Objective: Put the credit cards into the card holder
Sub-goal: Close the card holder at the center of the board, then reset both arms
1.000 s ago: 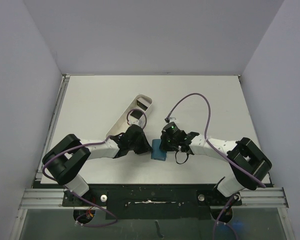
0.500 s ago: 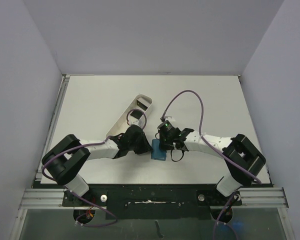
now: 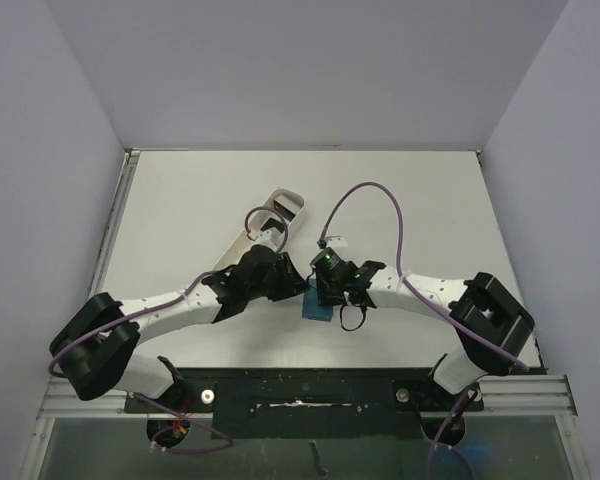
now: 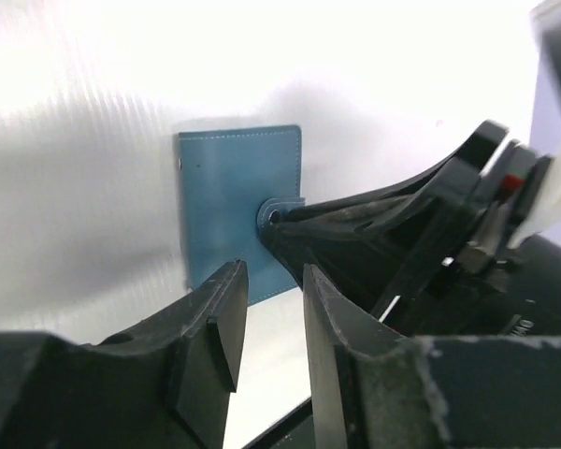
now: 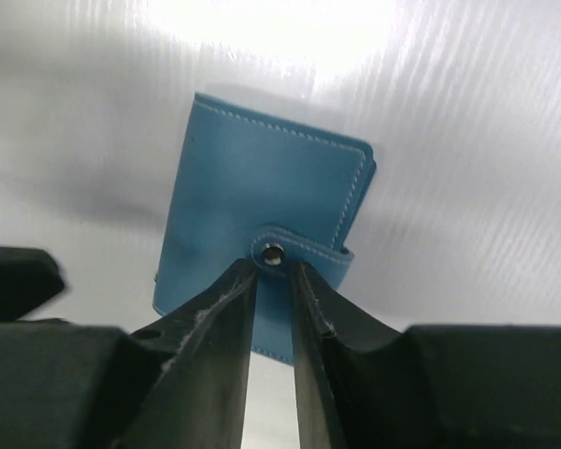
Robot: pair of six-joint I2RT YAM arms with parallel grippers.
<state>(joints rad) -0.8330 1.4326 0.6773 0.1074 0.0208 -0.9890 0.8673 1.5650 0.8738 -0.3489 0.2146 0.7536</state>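
Note:
The card holder (image 5: 262, 196) is a closed teal-blue wallet lying flat on the white table, its snap tab (image 5: 299, 254) fastened. It also shows in the top view (image 3: 315, 307) and in the left wrist view (image 4: 229, 201). My right gripper (image 5: 273, 273) is over it, jaws a narrow gap apart, with the tips at either side of the snap and nothing between them. My left gripper (image 4: 273, 281) is slightly open and empty, just left of the holder (image 3: 292, 287). I see no credit cards; my left arm covers the near part of the tray.
A long white oblong tray (image 3: 286, 204) lies slanted behind the left gripper. The right arm's purple cable (image 3: 375, 190) loops over the table behind the grippers. The table's near edge is just below the holder.
The left arm has raised its gripper, which stays beside the holder. The right gripper has turned a little in place, over the holder.

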